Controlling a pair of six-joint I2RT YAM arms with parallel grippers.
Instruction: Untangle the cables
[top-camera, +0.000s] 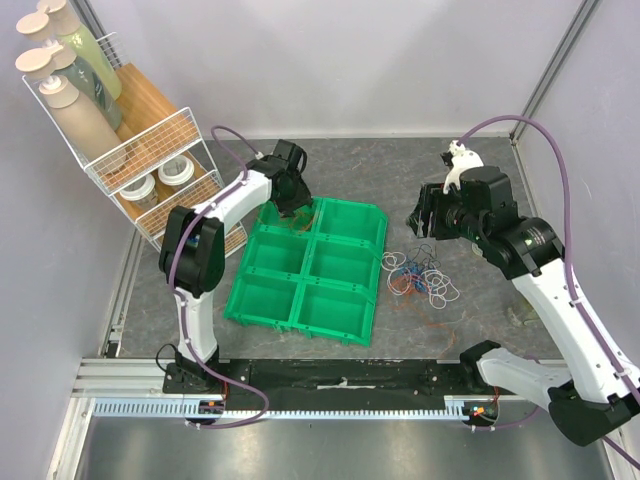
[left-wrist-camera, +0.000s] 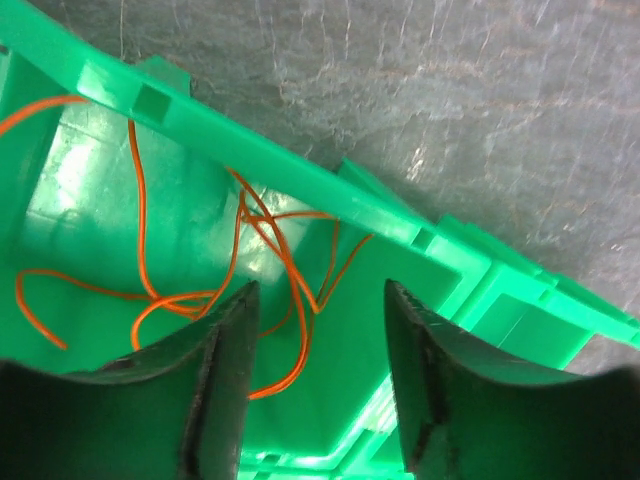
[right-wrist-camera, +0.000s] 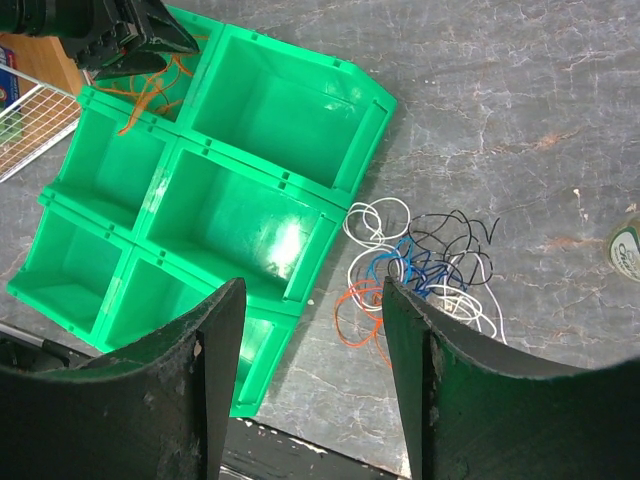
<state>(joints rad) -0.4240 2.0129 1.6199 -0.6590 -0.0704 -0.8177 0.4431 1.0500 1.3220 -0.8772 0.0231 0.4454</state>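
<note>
Left hand (left-wrist-camera: 320, 300), parted and empty over the orange cable (left-wrist-camera: 255, 222) in the far-left compartment of the green tray (left-wrist-camera: 300, 180), should rise vertically, clear of loops.

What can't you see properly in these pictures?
- Left wrist view: the orange cable runs behind the fingers and off the left edge.
- Top view: the left gripper covers most of that cable.
- Top view: the tangle is too small to tell which cable crosses which.
- Right wrist view: a round thing is cut off by the right edge.
</note>
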